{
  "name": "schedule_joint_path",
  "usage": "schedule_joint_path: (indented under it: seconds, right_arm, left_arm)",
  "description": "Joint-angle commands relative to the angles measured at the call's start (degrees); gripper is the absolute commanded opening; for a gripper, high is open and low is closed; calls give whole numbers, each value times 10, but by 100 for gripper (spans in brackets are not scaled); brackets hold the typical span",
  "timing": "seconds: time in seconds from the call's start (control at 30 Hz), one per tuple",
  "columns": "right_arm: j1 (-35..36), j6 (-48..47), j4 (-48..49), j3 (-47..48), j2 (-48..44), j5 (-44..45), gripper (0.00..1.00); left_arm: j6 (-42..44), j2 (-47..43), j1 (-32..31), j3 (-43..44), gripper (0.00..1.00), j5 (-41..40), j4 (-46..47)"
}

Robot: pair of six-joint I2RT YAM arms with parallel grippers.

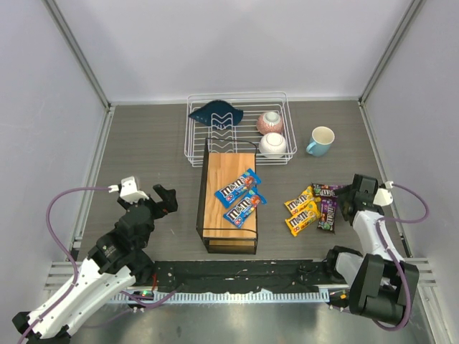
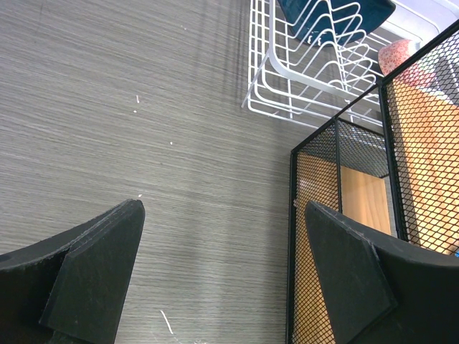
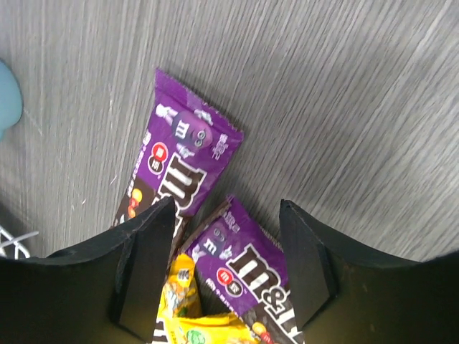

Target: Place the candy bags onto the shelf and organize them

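The shelf [image 1: 224, 166], a black metal frame with a wooden top, stands mid-table. Two blue candy bags [image 1: 238, 185] [image 1: 244, 207] lie on its top. Two yellow bags [image 1: 300, 200] [image 1: 303, 219] and two purple bags [image 1: 327, 190] [image 1: 327, 214] lie on the table to its right. My right gripper [image 1: 343, 203] is open, low over the purple bags. In the right wrist view its jaws [image 3: 226, 229] straddle one purple bag [image 3: 244, 265], with the other purple bag [image 3: 179, 158] and a yellow bag [image 3: 186, 308] beside it. My left gripper [image 1: 167, 201] [image 2: 224, 215] is open and empty, left of the shelf [image 2: 315, 251].
A white wire dish rack [image 1: 237, 129] [image 2: 315, 72] behind the shelf holds a dark blue dish [image 1: 216, 113] and two bowls [image 1: 271, 122] [image 1: 273, 145]. A light blue mug [image 1: 320, 140] stands right of it. Grey walls close in the table.
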Motion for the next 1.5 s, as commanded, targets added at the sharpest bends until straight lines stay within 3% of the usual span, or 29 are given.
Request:
schedule_joint_path:
  seconds: [0.0, 0.47, 0.57, 0.67, 0.73, 0.8, 0.97, 1.1, 1.37, 1.47]
  right_arm:
    - [-27, -19, 68, 2, 29, -22, 64]
    - [-47, -19, 173, 16, 148, -40, 54]
    - [-48, -20, 183, 16, 166, -47, 44]
    - [-50, -22, 200, 14, 165, -56, 27]
    - [-50, -26, 202, 11, 153, -59, 10]
    - [-50, -34, 200, 11, 136, -60, 1]
    - [-51, -53, 168, 29, 5, -63, 1]
    - [-50, -70, 114, 95, -84, -72, 1]
    - [-35, -43, 76, 211, -106, -195, 1]
    - [16, -37, 75, 258, -105, -191, 1]
  left_arm:
    - [5, -1, -2, -1, 100, -4, 18]
    - [5, -3, -2, -1, 100, -4, 18]
    - [6, -3, -2, -2, 100, -4, 17]
    - [5, -2, -2, -2, 100, -4, 18]
    - [6, -4, -2, -2, 100, -5, 18]
    - [5, -3, -2, -1, 100, -3, 17]
    - [5, -6, -2, -2, 100, -3, 17]
    - [6, -3, -2, -1, 100, -2, 19]
    - [6, 0, -2, 2, 100, 4, 21]
    - [6, 0, -2, 4, 100, 4, 20]
